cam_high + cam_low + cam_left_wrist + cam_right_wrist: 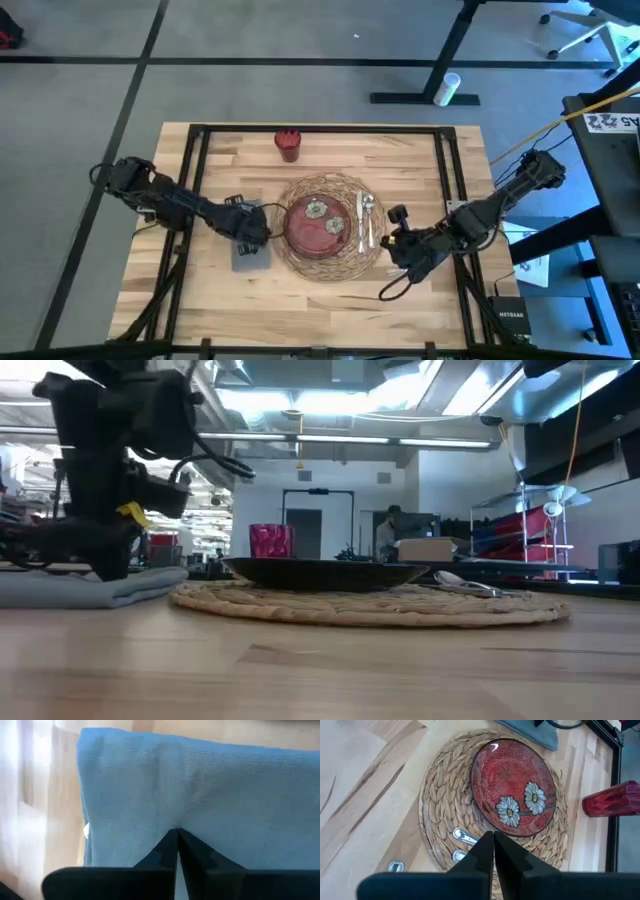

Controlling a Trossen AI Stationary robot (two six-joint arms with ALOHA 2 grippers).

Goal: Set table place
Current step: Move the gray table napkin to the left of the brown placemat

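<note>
Pressed together at their tips, the fingers of the left claw (pixel 176 845) hover just over the gray-blue napkin (pixel 210 800), which fills most of the left wrist view. From above, the left arm reaches in low from the tabletop's left edge, bent at the elbow, with its claw (pixel 252 236) over the napkin (pixel 250 256) lying just left of the woven mat (pixel 300 260). The low view shows that claw (pixel 105 555) dark and upright above the folded napkin (pixel 95 588); whether it touches the cloth cannot be told.

On the other side, the right claw (pixel 493 845) is likewise closed, empty, its tips meeting over the mat's near rim. The right arm stretches in from the tabletop's right edge, angled down toward the mat, its claw (pixel 398 240) just beside the mat's right side.

At the centre of the light wooden tabletop (pixel 210 300), the mat carries the dark red plate (pixel 318 225) with two pale flowers. Silver cutlery (pixel 364 220) lies on the mat, right of the plate. A small red cup (pixel 289 144) stands well apart from the mat, near the far edge.
</note>
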